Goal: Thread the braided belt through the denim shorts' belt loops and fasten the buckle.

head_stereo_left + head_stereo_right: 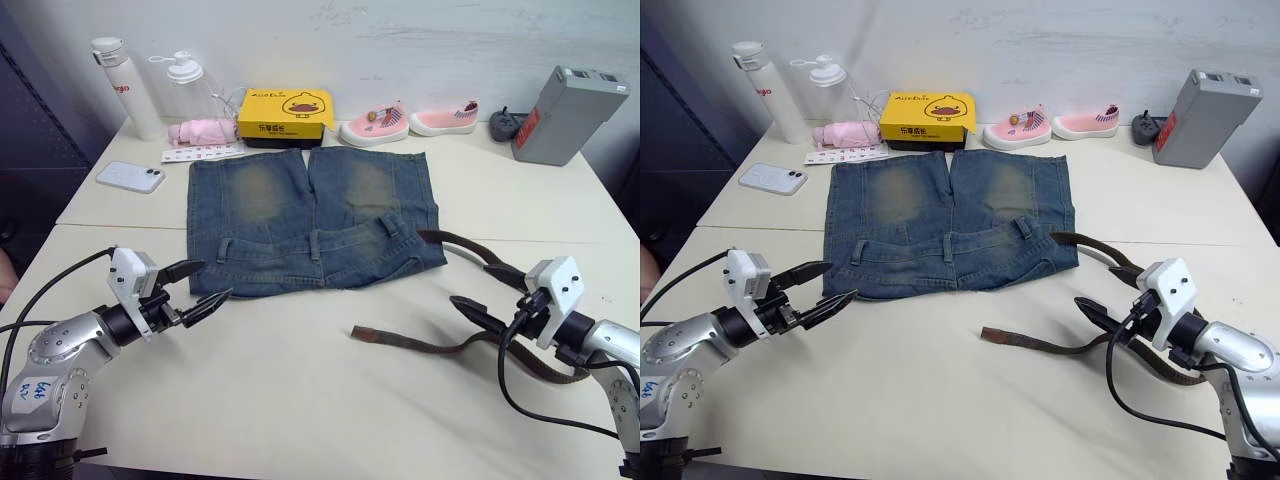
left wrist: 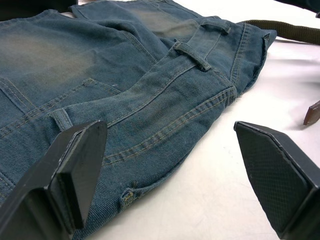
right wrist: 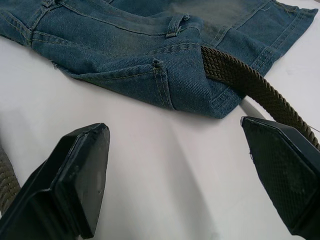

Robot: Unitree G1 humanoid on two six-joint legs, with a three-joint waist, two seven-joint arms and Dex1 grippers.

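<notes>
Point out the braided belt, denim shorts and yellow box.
braided belt (image 1: 420, 345), left eye view, strap lying on the table near its free end.
denim shorts (image 1: 262, 190), left eye view, faded patch on one leg.
yellow box (image 1: 285, 113), left eye view, lid top.

A yellow box (image 1: 286, 117), 2 pink shoes (image 1: 375, 125) and a phone (image 1: 131, 177) lie behind.

Table (image 1: 300, 400): denim shorts (image 1: 310, 220), braided belt (image 1: 430, 345)
</notes>
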